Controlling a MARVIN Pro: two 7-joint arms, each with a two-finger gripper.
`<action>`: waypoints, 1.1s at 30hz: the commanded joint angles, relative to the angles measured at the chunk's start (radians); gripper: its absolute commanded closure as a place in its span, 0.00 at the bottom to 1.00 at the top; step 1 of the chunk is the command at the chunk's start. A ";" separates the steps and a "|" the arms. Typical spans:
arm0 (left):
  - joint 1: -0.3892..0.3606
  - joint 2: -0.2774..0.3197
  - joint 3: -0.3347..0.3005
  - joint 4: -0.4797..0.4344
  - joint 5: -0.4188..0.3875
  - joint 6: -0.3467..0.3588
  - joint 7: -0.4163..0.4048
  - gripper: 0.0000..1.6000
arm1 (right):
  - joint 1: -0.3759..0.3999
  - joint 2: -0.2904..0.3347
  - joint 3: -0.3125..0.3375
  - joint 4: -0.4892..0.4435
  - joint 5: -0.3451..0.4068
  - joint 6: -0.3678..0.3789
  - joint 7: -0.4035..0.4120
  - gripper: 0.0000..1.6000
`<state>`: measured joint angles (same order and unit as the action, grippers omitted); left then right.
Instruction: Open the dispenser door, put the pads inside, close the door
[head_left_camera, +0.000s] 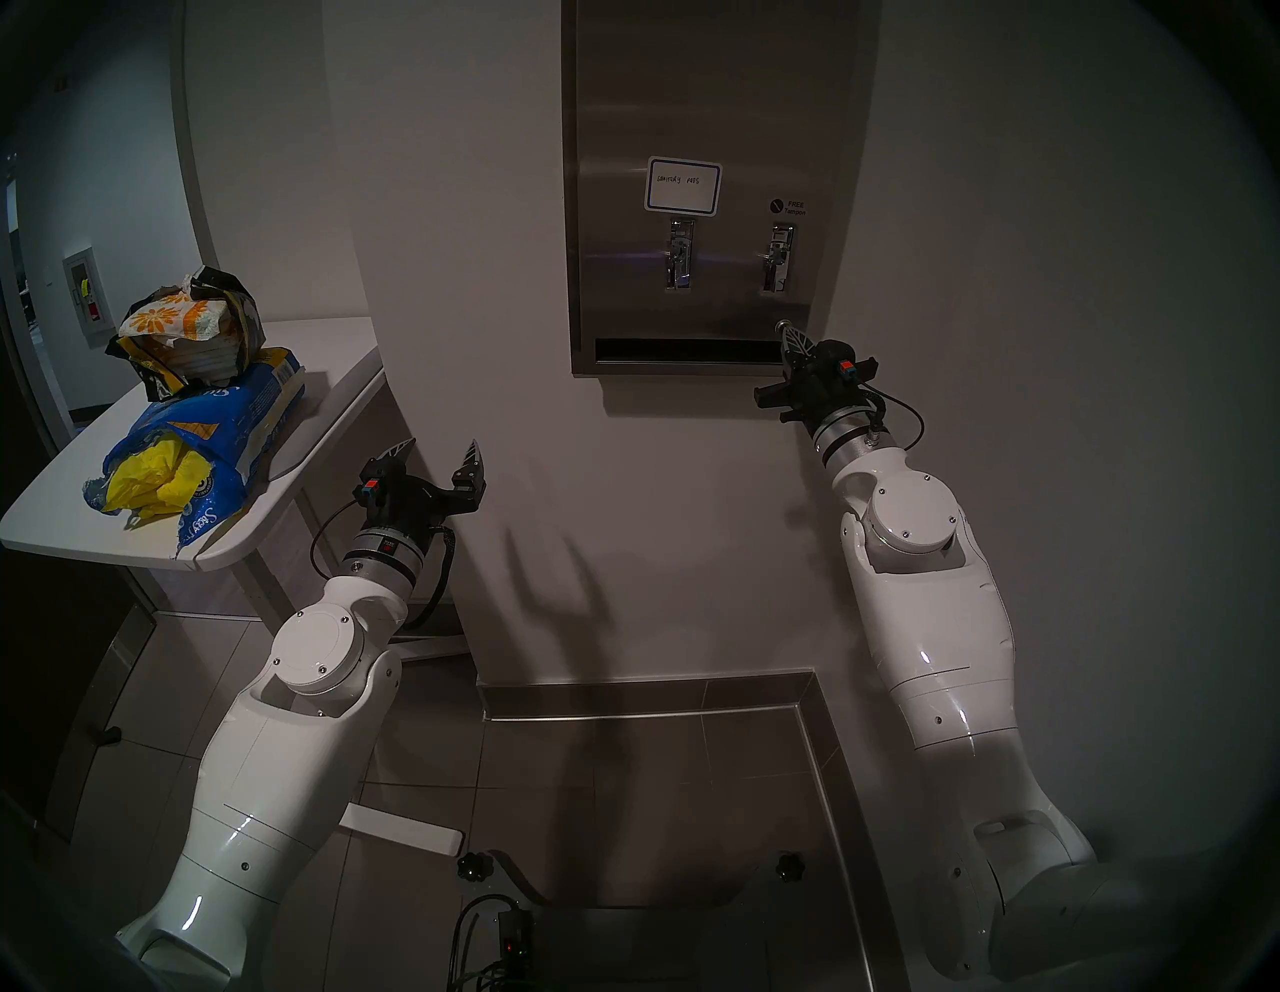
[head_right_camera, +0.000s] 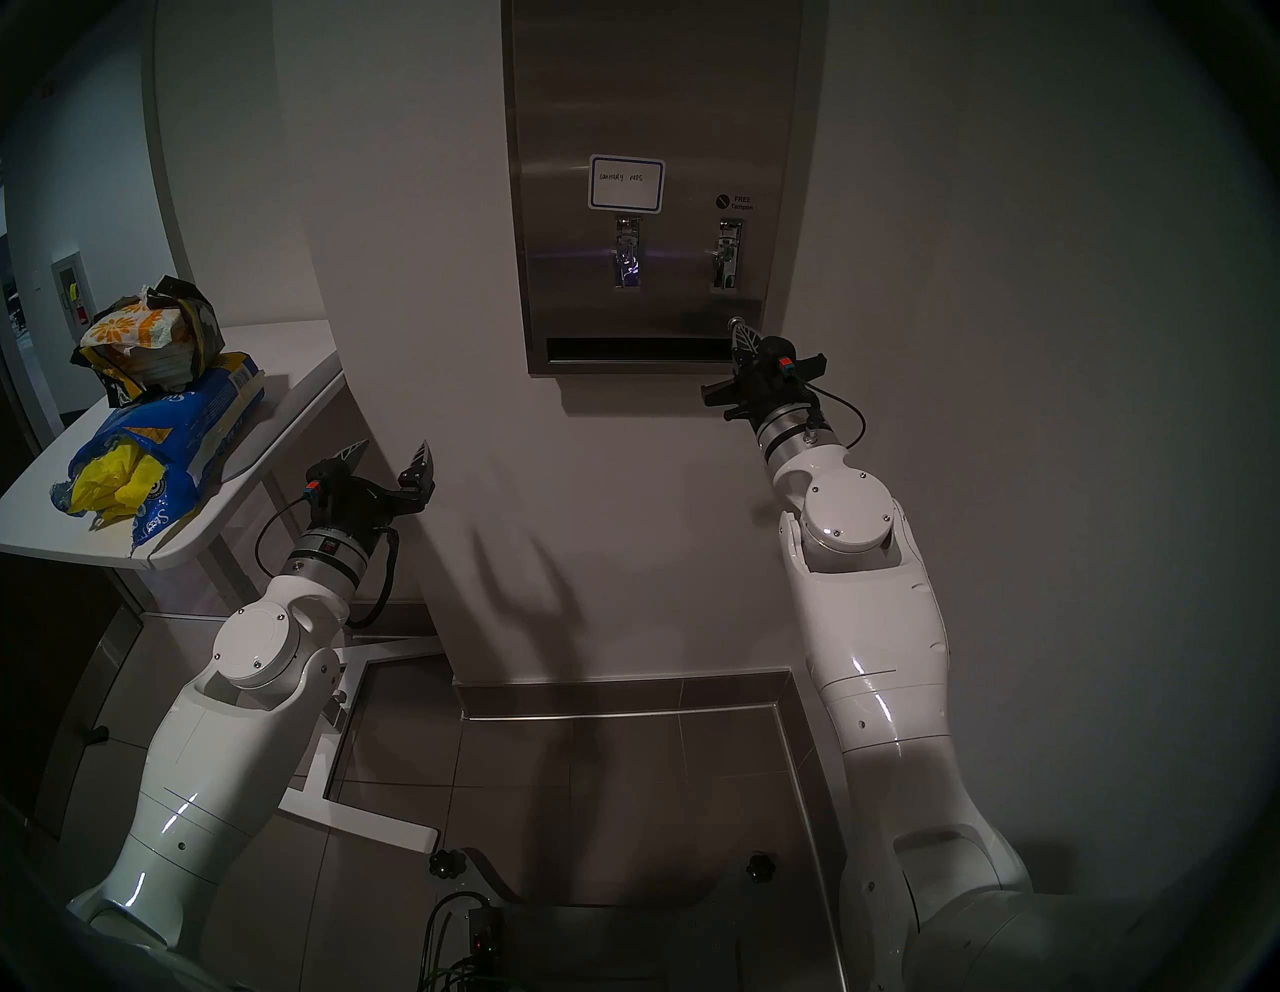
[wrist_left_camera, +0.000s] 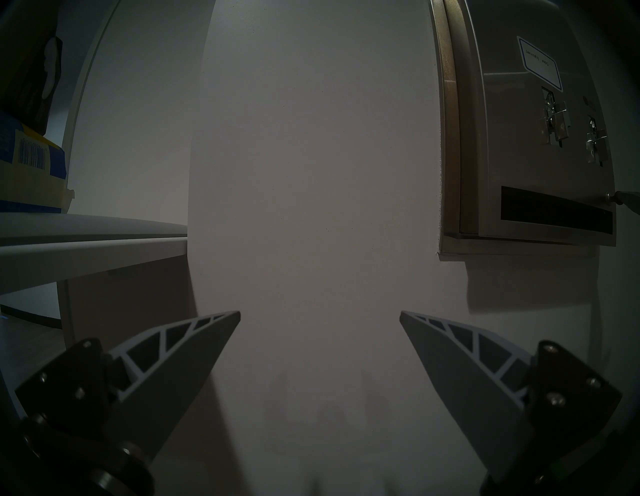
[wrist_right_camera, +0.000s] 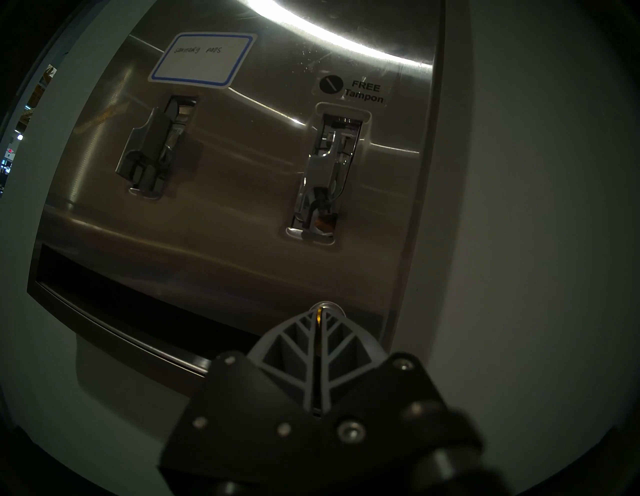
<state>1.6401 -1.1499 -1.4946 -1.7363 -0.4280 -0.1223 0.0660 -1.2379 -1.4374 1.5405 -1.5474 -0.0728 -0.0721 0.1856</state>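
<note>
The dispenser door (head_left_camera: 692, 104) is closed, a brushed-steel panel with a blue-bordered label (head_left_camera: 683, 185) and two lever slots. My right gripper (head_left_camera: 789, 339) is shut at the small round lock (wrist_right_camera: 323, 306) at the door's lower right, pinching a thin brass-coloured key (wrist_right_camera: 318, 317) that sits in it. My left gripper (head_left_camera: 440, 450) is open and empty, facing bare wall to the lower left of the dispenser. Yellow pads (head_left_camera: 149, 478) spill from a torn blue bag (head_left_camera: 228, 415). White pads with orange flowers (head_left_camera: 173, 319) lie stacked on top of it.
The bags rest on a white table (head_left_camera: 325, 388) to my left, close beside my left gripper. The wall corner (head_left_camera: 852, 415) lies just right of the dispenser. A wide dark slot (head_left_camera: 686, 350) runs along the door's bottom. Floor tiles and cables lie below.
</note>
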 joint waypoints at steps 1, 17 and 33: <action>-0.026 -0.001 -0.012 -0.031 0.000 -0.016 0.002 0.00 | -0.011 -0.003 -0.004 -0.111 -0.006 0.005 -0.005 1.00; -0.025 -0.002 -0.013 -0.032 0.001 -0.016 0.001 0.00 | -0.098 0.001 0.001 -0.235 -0.025 0.060 -0.008 1.00; -0.025 -0.003 -0.014 -0.032 0.002 -0.016 0.001 0.00 | -0.239 0.005 0.024 -0.414 -0.026 0.137 -0.001 1.00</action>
<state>1.6406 -1.1523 -1.4968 -1.7363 -0.4263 -0.1221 0.0642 -1.4357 -1.4365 1.5504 -1.8504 -0.1039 0.0488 0.1852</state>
